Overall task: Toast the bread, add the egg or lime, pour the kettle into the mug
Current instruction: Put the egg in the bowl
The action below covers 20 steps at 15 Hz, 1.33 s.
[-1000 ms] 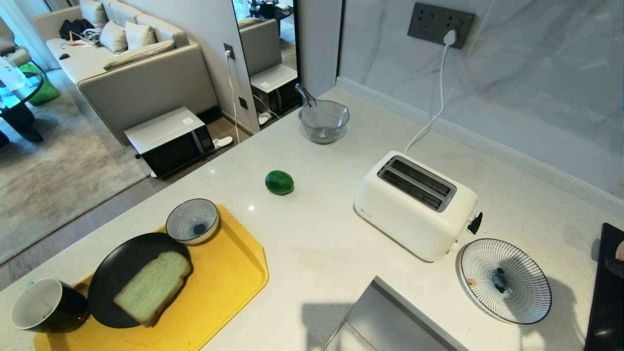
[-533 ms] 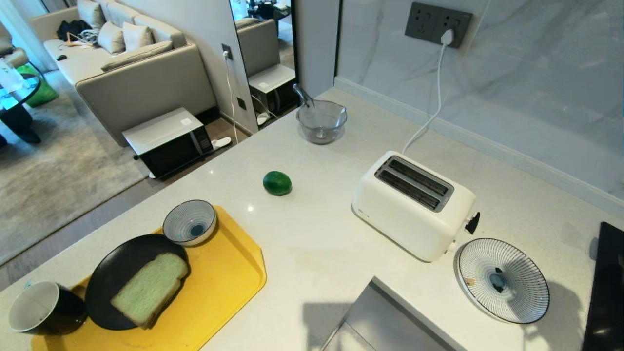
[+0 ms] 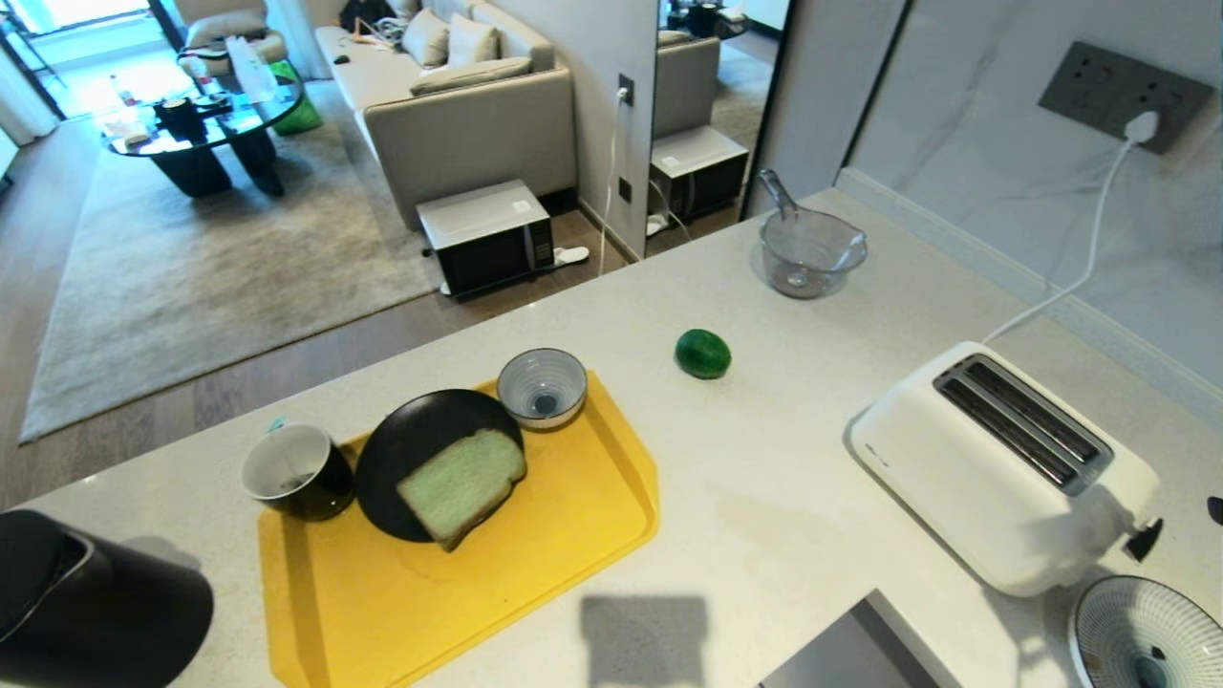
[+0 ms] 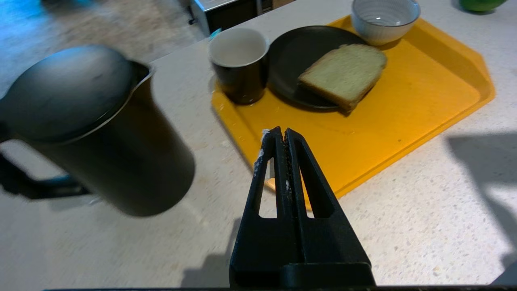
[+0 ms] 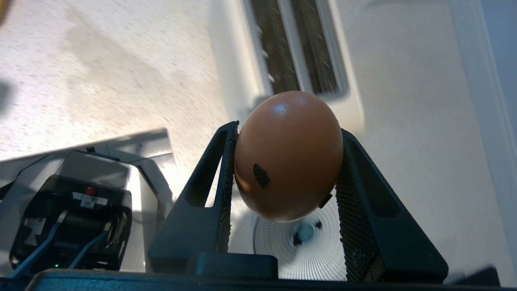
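My right gripper (image 5: 288,129) is shut on the brown egg (image 5: 288,155), held above a striped plate (image 5: 307,246) next to the white toaster (image 5: 295,44). The pale green bread (image 3: 462,485) lies on a black plate (image 3: 406,444) on the yellow tray (image 3: 583,516). The black mug (image 3: 291,470) stands at the tray's left corner, and the dark kettle (image 3: 86,602) stands left of it. The lime (image 3: 702,353) lies on the counter beyond the tray. My left gripper (image 4: 282,131) hangs shut and empty over the tray's near edge. Only the tip of my right gripper shows in the head view.
A striped bowl (image 3: 543,385) sits at the tray's far corner. A glass bowl (image 3: 810,250) stands at the back. The toaster (image 3: 1003,463) is plugged into a wall socket (image 3: 1123,96). The striped plate (image 3: 1147,635) lies in front of it. Beyond the counter's far left edge the floor drops away.
The head view has swung left, so the whole scene has shifted right and the kettle has come into view. The things themselves have kept their places.
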Motion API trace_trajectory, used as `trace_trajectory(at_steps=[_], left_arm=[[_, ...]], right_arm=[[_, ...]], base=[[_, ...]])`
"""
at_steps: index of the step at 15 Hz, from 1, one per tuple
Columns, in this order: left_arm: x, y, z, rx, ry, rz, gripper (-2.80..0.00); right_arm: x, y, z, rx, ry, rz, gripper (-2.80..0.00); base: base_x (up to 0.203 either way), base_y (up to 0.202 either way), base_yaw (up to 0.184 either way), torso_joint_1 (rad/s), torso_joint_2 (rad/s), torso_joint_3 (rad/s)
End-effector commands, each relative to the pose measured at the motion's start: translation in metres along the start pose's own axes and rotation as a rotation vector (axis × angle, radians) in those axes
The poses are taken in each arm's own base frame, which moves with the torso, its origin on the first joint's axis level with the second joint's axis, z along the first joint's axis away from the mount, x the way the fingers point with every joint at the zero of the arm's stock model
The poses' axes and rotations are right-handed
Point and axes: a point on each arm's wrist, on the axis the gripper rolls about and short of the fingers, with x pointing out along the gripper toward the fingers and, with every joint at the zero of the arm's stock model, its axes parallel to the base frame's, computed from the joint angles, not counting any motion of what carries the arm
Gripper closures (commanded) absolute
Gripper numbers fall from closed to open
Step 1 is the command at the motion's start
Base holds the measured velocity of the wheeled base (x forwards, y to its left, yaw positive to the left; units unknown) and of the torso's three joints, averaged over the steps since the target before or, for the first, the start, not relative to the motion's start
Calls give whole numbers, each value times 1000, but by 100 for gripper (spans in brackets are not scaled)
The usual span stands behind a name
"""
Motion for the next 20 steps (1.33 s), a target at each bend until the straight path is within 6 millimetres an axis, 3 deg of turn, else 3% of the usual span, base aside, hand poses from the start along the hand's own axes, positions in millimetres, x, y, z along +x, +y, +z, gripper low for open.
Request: trace_trajectory(at_steps=[1, 14, 20], left_arm=[[1, 0, -5, 0, 14, -1, 0], [1, 0, -5, 0, 14, -1, 0], [1, 0, -5, 0, 14, -1, 0]], right_arm=[[0, 0, -1, -2, 4, 4, 0], [7, 2, -7, -24, 36, 32, 0], [18, 6, 1, -73, 66, 127, 0]], base=[[0, -11, 175, 2, 2, 7], [-1, -8, 166, 4, 2, 3], [0, -1, 13, 1, 0, 0]])
